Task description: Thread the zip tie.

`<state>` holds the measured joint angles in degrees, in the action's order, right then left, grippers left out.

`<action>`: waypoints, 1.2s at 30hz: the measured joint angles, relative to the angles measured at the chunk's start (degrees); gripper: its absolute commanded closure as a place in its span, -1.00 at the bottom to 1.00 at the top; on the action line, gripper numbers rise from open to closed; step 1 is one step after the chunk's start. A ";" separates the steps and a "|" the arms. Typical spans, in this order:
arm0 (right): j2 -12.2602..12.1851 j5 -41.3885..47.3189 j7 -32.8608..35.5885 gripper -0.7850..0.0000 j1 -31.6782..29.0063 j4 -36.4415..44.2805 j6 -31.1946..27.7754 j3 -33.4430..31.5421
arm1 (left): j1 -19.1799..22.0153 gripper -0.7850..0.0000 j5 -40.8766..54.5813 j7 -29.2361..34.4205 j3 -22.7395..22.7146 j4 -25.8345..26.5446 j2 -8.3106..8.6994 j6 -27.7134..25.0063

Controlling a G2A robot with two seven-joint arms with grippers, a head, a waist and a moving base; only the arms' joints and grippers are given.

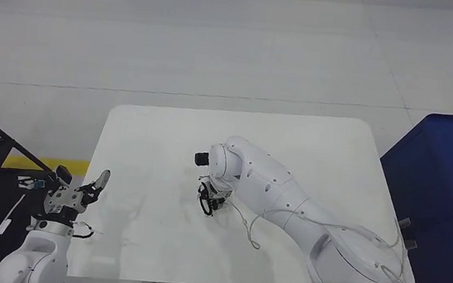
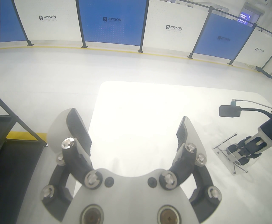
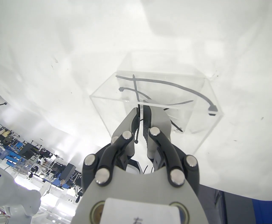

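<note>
Zip tie, judged light and springy and best taken mid-strap, is about to be pinched by the closing right gripper; the left gripper, at the table's 8 o'clock, is spread wide and empty.

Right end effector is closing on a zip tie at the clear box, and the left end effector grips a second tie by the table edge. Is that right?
Not quite. The left end effector grips nothing: the left wrist view shows it open and empty by the table edge. The rest holds: the right end effector is closing on a zip tie at the clear box.
</note>
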<state>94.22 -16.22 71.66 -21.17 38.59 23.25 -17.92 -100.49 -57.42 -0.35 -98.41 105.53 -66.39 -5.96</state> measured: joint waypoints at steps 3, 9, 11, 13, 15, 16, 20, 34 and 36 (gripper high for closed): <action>0.90 0.15 -0.16 1.00 -0.05 -1.87 -0.04 0.00 | 0.00 -1.00 0.00 0.00 0.00 0.00 0.00 0.00; 2.27 0.55 -0.35 1.00 0.65 -3.96 -1.16 -0.60 | 0.00 -1.00 0.00 0.00 0.00 0.00 0.00 0.00; 2.36 1.24 0.43 1.00 1.30 -3.90 -1.86 -1.38 | 0.00 -1.00 0.00 0.00 0.00 0.00 0.00 0.00; 2.18 1.65 1.26 1.00 1.95 -3.21 -2.27 -2.21 | 0.00 -1.00 0.00 0.00 0.00 0.00 0.00 0.00; 1.83 1.95 2.32 1.00 2.28 -2.12 -2.34 -2.95 | 0.00 -1.00 0.00 0.00 0.00 0.00 0.00 0.00; 1.49 2.04 3.22 1.00 2.44 -1.18 -2.31 -3.45 | 0.00 -1.00 0.00 0.00 0.00 0.00 0.00 0.00; -0.26 2.43 6.33 1.00 2.67 2.58 -1.25 -5.75 | 0.00 -1.00 0.00 0.00 0.00 0.00 0.00 0.00; -21.28 27.55 16.33 1.00 -12.49 34.33 -16.21 -24.62 | 0.00 -1.00 0.00 0.00 0.00 0.00 0.00 0.00; -22.90 31.95 16.34 1.00 -13.69 36.98 -17.04 -24.96 | 0.00 -1.00 0.00 0.00 0.00 0.00 0.00 0.00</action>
<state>71.32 15.73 88.00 -34.86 75.57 6.21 -42.87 -100.49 -57.42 -0.35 -98.41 105.53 -66.39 -5.96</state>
